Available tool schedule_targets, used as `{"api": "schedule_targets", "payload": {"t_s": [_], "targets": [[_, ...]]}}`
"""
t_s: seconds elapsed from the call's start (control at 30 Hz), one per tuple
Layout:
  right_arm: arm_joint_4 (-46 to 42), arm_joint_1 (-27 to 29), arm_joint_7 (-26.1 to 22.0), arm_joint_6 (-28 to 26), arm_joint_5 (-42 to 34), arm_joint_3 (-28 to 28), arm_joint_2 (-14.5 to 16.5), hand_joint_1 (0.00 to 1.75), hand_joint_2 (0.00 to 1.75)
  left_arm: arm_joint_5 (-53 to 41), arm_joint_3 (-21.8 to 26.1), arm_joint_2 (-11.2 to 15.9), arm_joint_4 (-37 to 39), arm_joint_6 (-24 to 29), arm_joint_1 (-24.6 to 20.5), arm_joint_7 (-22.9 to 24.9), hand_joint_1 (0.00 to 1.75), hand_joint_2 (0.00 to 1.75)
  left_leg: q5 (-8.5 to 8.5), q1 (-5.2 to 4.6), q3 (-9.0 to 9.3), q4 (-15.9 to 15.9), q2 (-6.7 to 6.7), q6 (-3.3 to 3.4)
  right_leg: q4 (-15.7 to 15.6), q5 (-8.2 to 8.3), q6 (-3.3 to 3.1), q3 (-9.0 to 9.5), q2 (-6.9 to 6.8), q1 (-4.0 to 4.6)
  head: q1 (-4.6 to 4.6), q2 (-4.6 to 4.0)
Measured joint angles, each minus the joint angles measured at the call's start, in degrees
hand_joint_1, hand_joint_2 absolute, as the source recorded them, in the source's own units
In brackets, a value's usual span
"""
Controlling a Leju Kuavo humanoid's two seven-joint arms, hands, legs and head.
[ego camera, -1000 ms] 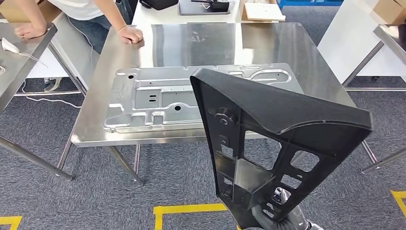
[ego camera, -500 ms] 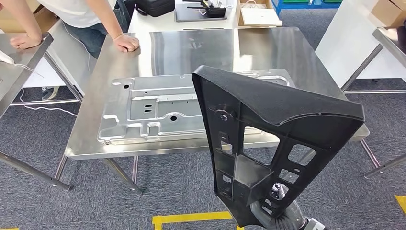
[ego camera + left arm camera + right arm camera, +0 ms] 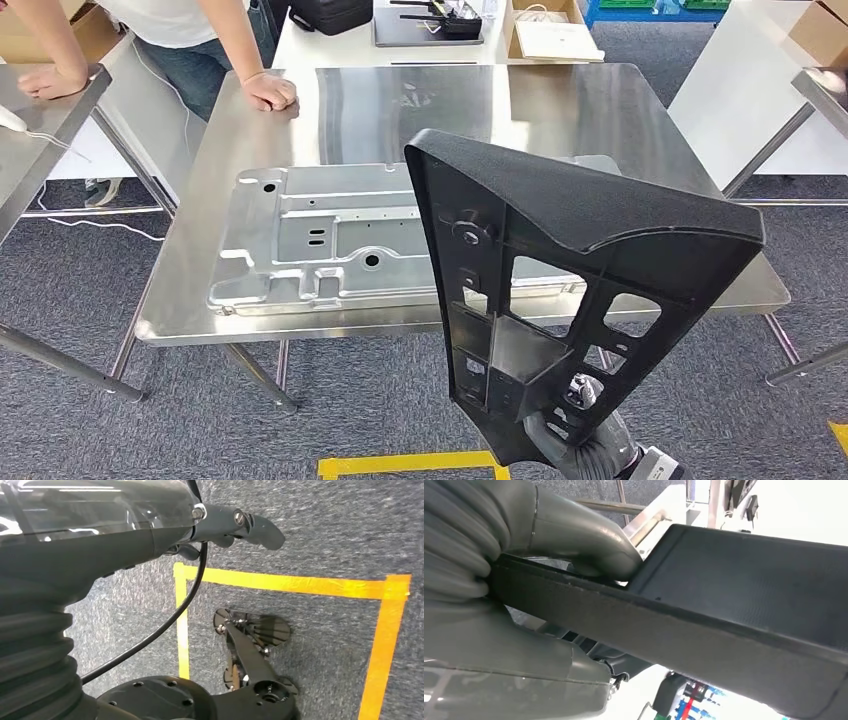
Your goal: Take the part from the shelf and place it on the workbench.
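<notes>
The part (image 3: 560,270) is a large black plastic panel with cut-out windows. It stands upright in front of me, above the near edge of the steel workbench (image 3: 560,100). My right hand (image 3: 585,445) grips its lower end from below. In the right wrist view the grey thumb (image 3: 589,545) presses on the part's textured edge (image 3: 734,580). My left hand (image 3: 235,525) hangs beside my body over the carpet and holds nothing, its fingers stretched out.
A stamped silver metal plate (image 3: 320,235) covers most of the workbench's near half; its far half is bare. A person (image 3: 190,40) leans on the far left corner with one hand (image 3: 270,92). Another steel table (image 3: 40,130) stands at left. Yellow tape (image 3: 400,465) marks the floor.
The whole picture has shifted, so the camera has moved: the workbench sits lower and slightly nearer in view. The black part stays in my right hand, held the same way.
</notes>
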Motion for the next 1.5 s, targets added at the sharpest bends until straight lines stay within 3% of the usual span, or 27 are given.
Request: {"api": "schedule_targets", "payload": {"t_s": [0.1, 0.17, 0.27, 0.3, 0.33, 0.37, 0.43, 0.47, 0.53, 0.63, 0.67, 0.7, 0.77, 0.8, 0.83, 0.87, 0.93, 1.0, 1.13, 1.23, 1.5], "targets": [[-0.02, 0.58, -0.17, 0.07, 0.04, -0.21, 0.02, 1.75, 1.75, -0.29, 0.02, 0.05, -0.01, -0.02, -0.1, -0.14, 0.0, 1.75, -0.37, -0.08, 0.56, -0.56, 0.1, -0.87, -1.06, -0.73, -0.59, 0.69, 0.08, -0.01, -0.02, -0.01], [-0.07, 0.91, -0.35, 0.04, 0.18, -0.37, 0.07, 1.75, 1.75, -0.47, 0.04, 0.08, -0.02, -0.05, -0.19, -0.27, 0.0, 1.75, -1.77, -0.13, -0.03, 1.8, 0.2, -1.27, -1.6, -1.04, -1.25, 1.66, 0.02, -0.32, -0.09, -0.01], [-0.08, 1.23, -0.43, -0.09, 0.38, -0.46, 0.16, 1.75, 1.75, -0.65, 0.12, 0.1, -0.02, -0.09, -0.13, -0.32, 0.0, 1.75, -5.86, -0.12, -5.57, 12.6, 0.25, -1.4, -1.81, -1.89, -1.95, 2.97, -0.07, -0.34, -0.15, 0.0], [-0.08, 1.42, -0.43, -0.13, 0.43, -0.46, 0.21, 1.75, 1.75, -0.67, 0.2, 0.1, -0.01, -0.09, -0.08, -0.31, 0.0, 1.75, -6.13, -0.11, -7.28, 15.15, 0.25, -1.42, -1.8, -2.23, -1.98, 3.38, -0.04, -0.32, -0.15, 0.0], [-0.08, 1.6, -0.42, -0.15, 0.48, -0.46, 0.26, 1.75, 1.75, -0.68, 0.31, 0.1, -0.01, -0.09, -0.06, -0.31, 0.0, 1.75, -5.3, -0.1, -8.12, 15.71, 0.25, -1.42, -1.79, -2.59, -1.94, 3.86, 0.01, -0.33, -0.15, 0.0], [-0.08, 1.75, -0.42, -0.17, 0.56, -0.46, 0.3, 1.75, 1.75, -0.69, 0.4, 0.11, -0.02, -0.09, -0.05, -0.31, 0.0, 1.75, -3.3, -0.08, -7.91, 13.96, 0.26, -1.42, -1.77, -3.0, -1.83, 4.46, 0.07, -0.36, -0.16, 0.0], [-0.08, 1.87, -0.42, -0.19, 0.71, -0.46, 0.39, 1.75, 1.75, -0.72, 0.52, 0.13, -0.02, -0.09, -0.06, -0.32, 0.0, 1.75, 1.51, -0.01, -5.59, 6.81, 0.27, -1.37, -1.7, -3.93, -1.42, 5.63, 0.16, -0.37, -0.15, 0.0], [-0.09, 1.86, -0.42, -0.22, 0.78, -0.46, 0.42, 1.75, 1.75, -0.74, 0.54, 0.14, -0.01, -0.09, -0.08, -0.32, 0.0, 1.75, 2.79, -0.02, -4.45, 3.72, 0.25, -1.22, -1.59, -4.4, -1.13, 5.93, 0.19, -0.29, -0.15, 0.0], [-0.11, 1.8, -0.42, -0.32, 0.88, -0.41, 0.52, 1.75, 1.75, -0.75, 0.57, 0.15, 0.0, -0.09, -0.1, -0.32, 0.0, 1.75, 2.86, -0.17, -3.59, 1.3, 0.2, -0.71, -1.6, -4.94, -0.58, 6.02, 0.22, -0.1, -0.1, 0.0], [-0.15, 1.72, -0.42, -0.48, 1.17, -0.36, 0.67, 1.75, 1.75, -0.75, 0.66, 0.18, -0.01, -0.07, -0.07, -0.31, 0.0, 1.75, 2.45, -0.12, -3.33, 0.75, 0.17, 0.34, -1.48, -5.45, -0.02, 6.1, 0.19, -0.2, -0.07, 0.0], [-0.18, 1.7, -0.42, -0.56, 1.27, -0.37, 0.69, 1.75, 1.75, -0.75, 0.7, 0.21, -0.01, -0.05, -0.11, -0.31, 0.0, 1.75, 2.36, 0.0, -3.1, 0.59, 0.2, 0.65, -0.15, -6.17, 0.16, 5.49, 0.16, -0.25, -0.07, 0.0], [-0.2, 1.69, -0.43, -0.63, 1.34, -0.39, 0.71, 1.75, 1.75, -0.76, 0.74, 0.23, -0.02, -0.04, -0.14, -0.32, 0.0, 1.75, 2.23, 0.09, -2.87, 0.47, 0.25, 0.9, 2.5, -7.33, 0.31, 4.08, 0.14, -0.3, -0.06, 0.0], [-0.22, 1.7, -0.44, -0.73, 1.4, -0.43, 0.73, 1.75, 1.75, -0.81, 0.79, 0.27, -0.03, -0.03, -0.2, -0.35, 0.0, 1.75, 1.84, 0.11, -2.53, 0.41, 0.3, 1.19, 10.12, -9.91, 0.45, -0.62, 0.12, -0.33, -0.05, 0.0], [-0.22, 1.72, -0.44, -0.79, 1.42, -0.47, 0.73, 1.75, 1.75, -0.84, 0.82, 0.29, -0.02, -0.04, -0.18, -0.36, 0.0, 1.75, 1.6, 0.11, -2.32, 0.41, 0.3, 1.25, 13.19, -10.39, 0.46, -2.84, 0.12, -0.33, -0.05, 0.0], [-0.23, 1.74, -0.46, -0.9, 1.45, -0.54, 0.73, 1.75, 1.75, -0.88, 0.84, 0.3, -0.02, -0.04, -0.15, -0.37, 0.0, 1.75, 1.32, 0.11, -2.0, 0.41, 0.27, 1.25, 14.41, -9.79, 0.46, -4.19, 0.12, -0.32, -0.05, 0.0], [-0.26, 1.74, -0.51, -1.14, 1.53, -0.68, 0.73, 1.75, 1.75, -0.93, 0.85, 0.31, -0.01, -0.05, -0.11, -0.37, 0.0, 1.75, 1.01, 0.11, -1.56, 0.41, 0.22, 1.22, 13.46, -8.06, 0.41, -4.46, 0.12, -0.31, -0.05, 0.0], [-0.6, 1.73, -0.69, -1.84, 1.86, -1.26, 0.7, 1.75, 1.75, -1.04, 0.86, 0.3, -0.01, -0.08, -0.08, -0.42, 0.0, 1.75, 0.32, 0.12, -0.48, 0.35, 0.08, 1.04, 6.6, -2.91, 0.12, -2.36, 0.11, -0.2, -0.05, 0.0], [-1.5, 1.6, -0.98, -2.75, 2.42, -2.48, 0.45, 1.75, 1.75, -1.19, 0.89, 0.28, 0.0, -0.21, -0.13, -0.71, 0.0, 1.75, -0.21, -0.04, 0.1, 0.27, -0.02, 0.6, 0.65, -0.25, -0.24, -0.12, 0.07, 0.13, 0.03, 0.0], [-4.44, 0.3, -0.65, -2.38, 1.71, -7.58, -0.78, 1.75, 1.75, -1.7, 0.94, 0.27, 0.0, -0.63, -0.17, -1.37, 0.0, 1.75, -0.45, -0.48, 0.5, -0.22, 0.14, 0.47, -1.14, -0.44, 0.03, 0.72, 0.19, 0.12, 0.1, 0.0], [-6.2, -2.72, 1.08, -0.05, 0.24, -12.6, -2.12, 1.75, 1.75, -2.04, 0.95, 0.15, 0.01, -0.8, -0.21, -1.53, 0.0, 1.75, -0.38, -0.5, 0.97, -0.86, 0.18, 0.4, -1.14, -0.64, -0.16, 0.89, 0.24, 0.14, 0.1, 0.0], [-6.94, -18.18, 10.68, 4.74, 2.47, -24.45, -9.94, 1.75, 1.75, -3.39, 1.19, -0.23, 0.02, -0.87, -0.47, -1.84, 0.0, 1.75, -0.15, -0.5, 1.27, -1.18, 0.15, 0.0, -1.13, -0.66, -0.27, 1.11, 0.25, 0.13, 0.1, 0.0]]}}
